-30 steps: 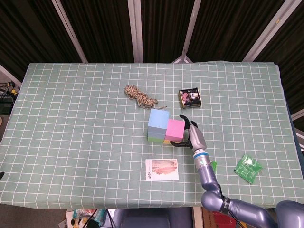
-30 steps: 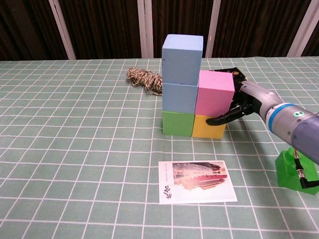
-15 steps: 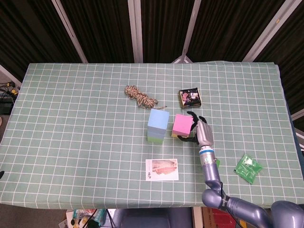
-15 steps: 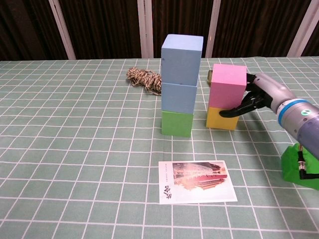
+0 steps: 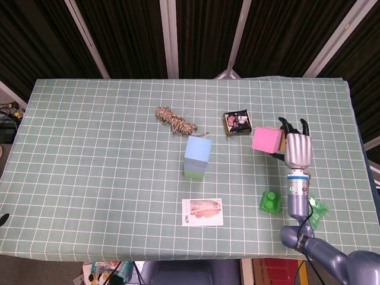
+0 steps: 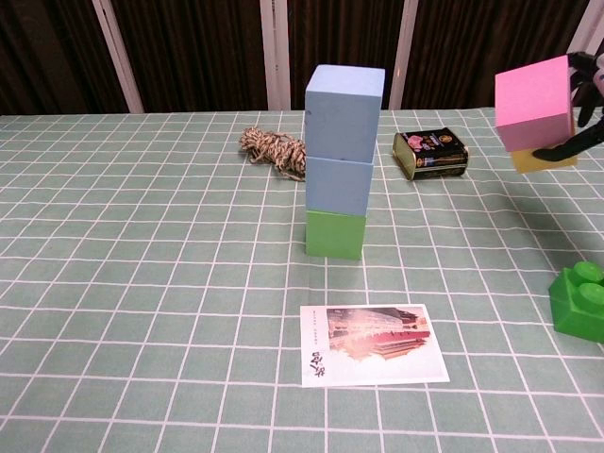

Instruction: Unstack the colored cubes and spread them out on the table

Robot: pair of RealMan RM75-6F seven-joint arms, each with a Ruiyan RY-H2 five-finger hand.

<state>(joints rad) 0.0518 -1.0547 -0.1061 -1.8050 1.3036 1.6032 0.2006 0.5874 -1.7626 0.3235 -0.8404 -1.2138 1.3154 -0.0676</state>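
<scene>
Two blue cubes point(image 6: 344, 102) stand stacked on a green cube point(image 6: 336, 233) near the table's middle; from above the tower shows as a blue top point(image 5: 198, 151). My right hand point(image 5: 298, 148) holds a pink cube point(image 5: 266, 139) with a yellow cube point(image 6: 544, 158) under it, both lifted off the table at the right. In the chest view the pink cube point(image 6: 535, 92) is tilted at the right edge, with dark fingers point(image 6: 587, 85) behind it. Only a dark fingertip of my left hand shows, at the left edge of the head view.
A rope bundle point(image 5: 175, 121) and a dark tin point(image 5: 238, 123) lie behind the tower. A picture card point(image 5: 202, 212) lies in front of it. A green toy brick point(image 5: 272, 202) and a green packet point(image 5: 316, 208) sit at the front right.
My right hand has carried the pink and yellow cubes to the right and up off the table, away from the tower. The green toy brick now shows uncovered.
</scene>
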